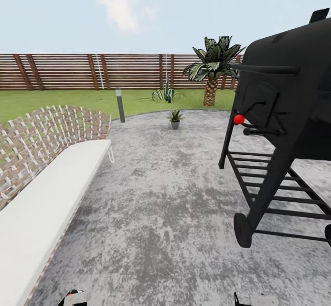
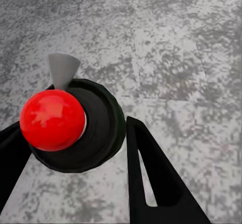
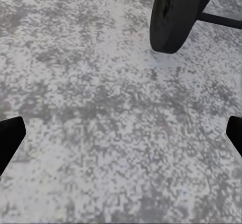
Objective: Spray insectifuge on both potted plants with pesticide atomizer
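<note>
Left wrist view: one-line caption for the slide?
Left gripper shut on the pesticide atomizer, red top toward the camera, grey nozzle showing, above the mottled grey patio.

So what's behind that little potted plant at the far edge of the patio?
Behind the potted plant lies lawn with a spiky clump, then the slatted fence. A palm stands to its right. The smoker grill hides whatever is further right.

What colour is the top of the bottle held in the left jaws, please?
Bright red, above a dark bottle; clearest in the left wrist view.
</note>
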You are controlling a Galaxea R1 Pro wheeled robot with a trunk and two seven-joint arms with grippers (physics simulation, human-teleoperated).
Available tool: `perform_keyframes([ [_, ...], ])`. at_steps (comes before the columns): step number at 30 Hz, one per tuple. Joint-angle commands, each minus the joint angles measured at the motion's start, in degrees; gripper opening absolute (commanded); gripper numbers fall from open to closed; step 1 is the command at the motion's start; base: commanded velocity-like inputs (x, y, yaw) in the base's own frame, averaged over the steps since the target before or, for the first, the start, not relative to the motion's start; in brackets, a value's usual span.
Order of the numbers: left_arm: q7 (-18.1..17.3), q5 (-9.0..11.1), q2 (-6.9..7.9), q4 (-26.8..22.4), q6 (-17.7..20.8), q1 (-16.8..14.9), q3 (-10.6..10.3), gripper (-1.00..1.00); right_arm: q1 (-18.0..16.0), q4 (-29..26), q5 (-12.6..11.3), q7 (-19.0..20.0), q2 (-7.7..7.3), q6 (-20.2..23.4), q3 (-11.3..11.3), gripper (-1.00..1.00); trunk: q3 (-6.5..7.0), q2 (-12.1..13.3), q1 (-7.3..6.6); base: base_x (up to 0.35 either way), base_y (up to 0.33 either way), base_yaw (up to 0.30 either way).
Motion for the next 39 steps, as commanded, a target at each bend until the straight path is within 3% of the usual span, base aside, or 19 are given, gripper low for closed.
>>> perform_keyframes([
  [1, 0.22, -0.14, 0.00, 0.05, -0.18, -0.03, 0.02, -1.00, -0.03, 0.03, 0.37, -0.37, 0.00, -0.09, 0.04, 1.00, -0.05, -0.02, 0.02, 0.340, 0.000, 0.000],
  [22, 0.22, -0.14, 0.00, 0.06, -0.21, -0.05, 0.02, -1.00, -0.03, 0.06, 0.40, -0.37, 0.00, -0.01, 0.04, 1.00, -0.05, -0.02, 0.02, 0.340, 0.002, 0.000],
  [39, 0.22, -0.14, -0.01, 0.06, -0.22, -0.04, 0.01, -1.00, -0.03, 0.06, 0.42, -0.37, 0.00, -0.01, 0.04, 1.00, -0.05, -0.02, 0.02, 0.336, 0.087, 0.000],
])
